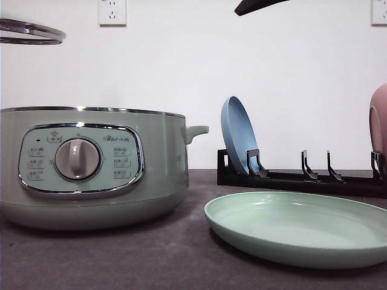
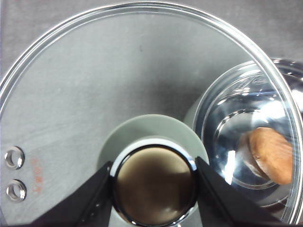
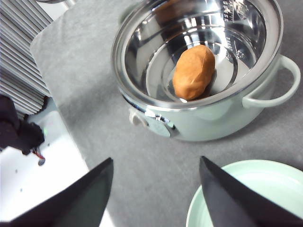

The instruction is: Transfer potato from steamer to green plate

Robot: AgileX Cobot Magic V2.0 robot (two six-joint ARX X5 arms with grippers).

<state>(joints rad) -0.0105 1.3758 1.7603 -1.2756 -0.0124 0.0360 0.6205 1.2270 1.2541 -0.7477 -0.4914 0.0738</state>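
1. Down inside the steamer (image 3: 203,71), the potato (image 3: 193,72) lies on the shiny metal floor of the pot, with the lid off.
2. The right tool (image 3: 156,191) hangs high above the gray bench (image 3: 94,85). Its two dark fingers (image 3: 83,196) are spread wide apart with nothing between them. The potato is well away from this tool, past the front of the pot.
3. The green plate (image 3: 255,194) sits on the bench just beside the steamer and is bare. One finger of the right tool is over its rim.
4. The left tool (image 2: 154,189) is clamped on the round knob (image 2: 155,189) of the glass lid (image 2: 118,85) and holds it up in the air. Through the glass, off to one side, you can see the potato (image 2: 272,155) in the pot far below.
5. The front view shows the steamer's panel with a big dial (image 1: 77,159) and small buttons. The tiny writing is too small to read. Red marks on the lid (image 2: 37,176) are too blurry to read.
6. The front view also shows a black rack (image 1: 302,178) behind the plate, with a blue plate (image 1: 239,136) standing in it and a pink one (image 1: 379,127) at the edge. The pot's wall hides the potato there.
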